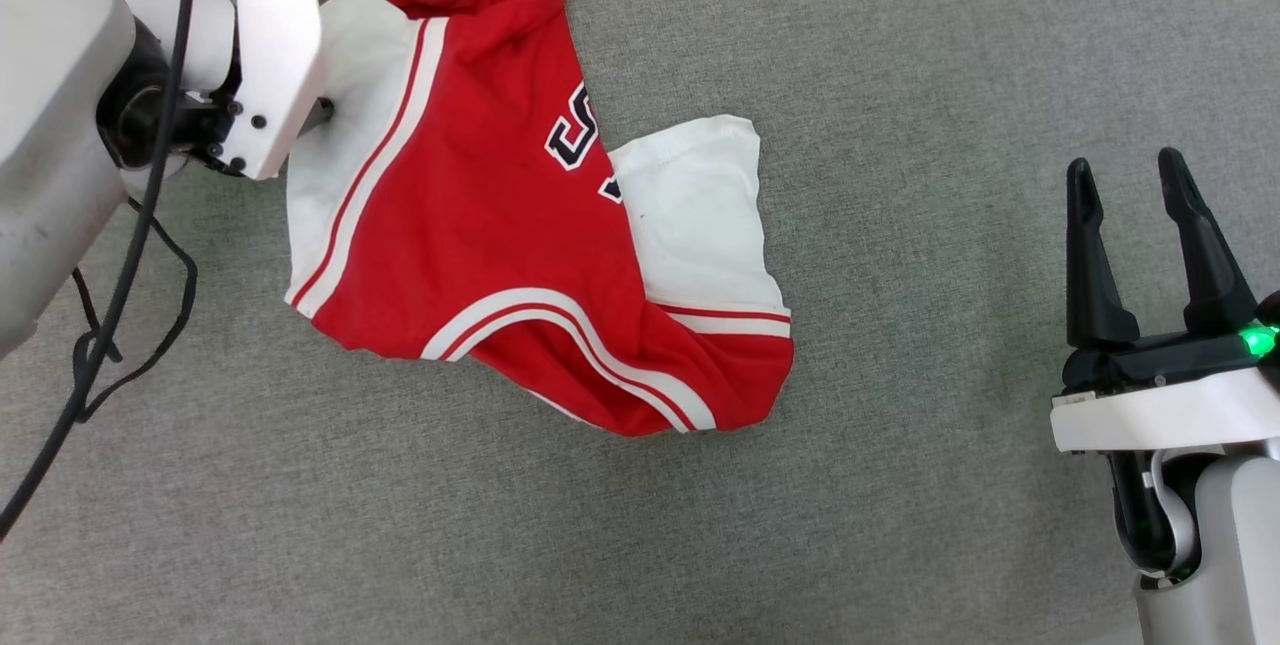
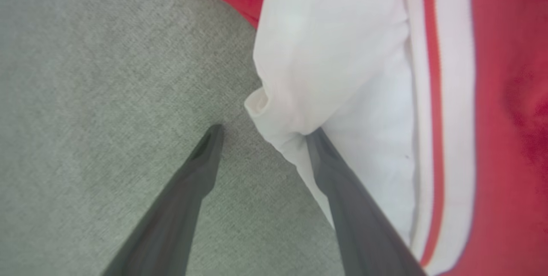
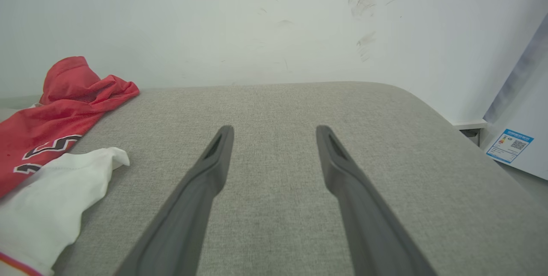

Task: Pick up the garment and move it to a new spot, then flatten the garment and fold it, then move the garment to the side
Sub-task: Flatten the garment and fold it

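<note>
- The garment [image 1: 480, 255] lies rumpled on the grey cloth-covered table [image 1: 900, 485], towards the robot's left. Its upper part is bunched and runs off the top of the head view.
- The left jaws stand wide apart and grip nothing. One finger [image 2: 342, 190] touches the folded edge of the white sleeve [image 2: 334, 53], while the other is over bare cloth.
- The right jaws are also fully spread and empty, hovering over bare table well apart from the garment.
- We judge the fabric light, thin and limp. It should drape and sag from any single hold and drag on the rough table cloth, but it is not fragile.
- We would pinch a hemmed or trimmed edge, such as the sleeve cuff or the striped band [image 1: 560, 320], since a doubled edge gives the jaws more to bite on.
- One corner per arm should spread it best.
- The black, white-edged lettering [image 1: 572, 137] is folded over. We make out something like an "S" and cannot read the rest.
- A blue-and-white sticker [image 3: 509, 145] with a square code sits beside the table, too small to read.
</note>
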`<state>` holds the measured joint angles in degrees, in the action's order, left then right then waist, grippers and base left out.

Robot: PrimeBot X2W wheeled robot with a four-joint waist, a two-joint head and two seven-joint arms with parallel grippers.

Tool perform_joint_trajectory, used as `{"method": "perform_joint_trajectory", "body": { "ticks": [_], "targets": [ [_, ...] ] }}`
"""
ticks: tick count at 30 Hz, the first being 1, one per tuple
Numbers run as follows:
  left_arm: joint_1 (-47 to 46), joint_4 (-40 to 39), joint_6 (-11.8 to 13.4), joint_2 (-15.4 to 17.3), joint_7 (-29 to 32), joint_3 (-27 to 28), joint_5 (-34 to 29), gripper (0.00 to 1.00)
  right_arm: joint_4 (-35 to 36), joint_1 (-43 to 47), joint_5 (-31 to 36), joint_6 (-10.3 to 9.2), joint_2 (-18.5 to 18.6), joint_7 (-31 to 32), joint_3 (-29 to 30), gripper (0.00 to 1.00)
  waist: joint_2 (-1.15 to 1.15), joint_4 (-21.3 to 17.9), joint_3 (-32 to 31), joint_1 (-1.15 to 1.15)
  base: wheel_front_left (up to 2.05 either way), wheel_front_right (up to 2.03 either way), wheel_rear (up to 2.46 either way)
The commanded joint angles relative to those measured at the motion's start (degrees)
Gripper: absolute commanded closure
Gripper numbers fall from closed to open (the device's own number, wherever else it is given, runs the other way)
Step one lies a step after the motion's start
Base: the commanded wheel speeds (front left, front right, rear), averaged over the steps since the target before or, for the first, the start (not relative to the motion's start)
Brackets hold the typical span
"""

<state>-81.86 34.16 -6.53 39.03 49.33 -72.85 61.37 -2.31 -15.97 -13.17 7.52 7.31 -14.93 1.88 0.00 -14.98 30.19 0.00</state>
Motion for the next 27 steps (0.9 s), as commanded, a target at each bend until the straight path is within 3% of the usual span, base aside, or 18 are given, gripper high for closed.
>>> {"method": "perform_joint_trajectory", "body": {
  "ticks": [1, 3, 4, 5, 10, 18, 22, 27],
  "targets": [
    [3.5, 1.1, 0.0, -0.6, 0.6, -0.8, -0.5, 0.0, -0.2, -1.2, -0.5, -0.06, -0.3, -0.2, -0.2, 0.0, 0.0, -0.3, 0.4, 0.0, 0.0, 0.0, 0.0],
    [5.4, 1.6, -0.3, -1.0, 0.6, -1.2, 0.3, 0.0, -0.3, -1.2, -0.5, -0.06, -0.4, -0.3, -0.1, 0.0, 0.0, -0.4, 0.6, 0.0, 0.0, 0.0, 0.0],
    [5.9, 1.8, -0.3, -1.2, 0.3, -1.3, 0.2, 0.6, -0.3, -1.1, -0.4, -0.06, -0.4, -0.3, 0.0, 0.0, 0.0, -0.4, 0.6, 0.0, 0.0, 0.0, 0.0],
    [6.3, 1.8, -0.4, -1.4, -0.1, -1.3, 0.2, 1.0, -0.3, -1.1, -0.4, -0.06, -0.5, -0.3, 0.1, 0.0, 0.0, -0.3, 0.6, 0.0, 0.0, 0.0, 0.0],
    [5.4, 1.0, -0.6, -1.7, -4.0, -0.6, 0.1, 1.0, -0.5, -0.3, 0.3, -0.06, -0.3, -0.3, 0.8, 0.0, 0.0, 1.1, -0.5, 0.0, 0.0, 0.0, 0.0],
    [4.0, -4.7, -0.8, -0.4, -16.0, 0.7, -4.2, 1.0, -0.6, 2.0, 1.1, -0.06, 0.9, -0.1, 1.7, 0.0, 0.0, 5.8, -6.3, 0.0, 0.0, 0.0, 0.0],
    [6.3, -10.0, 0.3, 2.8, -20.6, 1.7, -4.6, 1.0, -0.2, 3.7, 1.4, -0.06, 1.3, 0.7, 2.3, 0.0, 0.0, 8.5, -9.6, 0.0, 0.0, 0.0, 0.0],
    [11.2, -18.6, 4.0, 9.1, -23.5, 2.2, -3.9, 1.0, 0.5, 5.7, 1.6, -0.06, 1.6, 2.1, 3.1, 0.0, 0.0, 11.7, -12.7, 0.0, 0.0, 0.0, 0.0]
  ]
}}
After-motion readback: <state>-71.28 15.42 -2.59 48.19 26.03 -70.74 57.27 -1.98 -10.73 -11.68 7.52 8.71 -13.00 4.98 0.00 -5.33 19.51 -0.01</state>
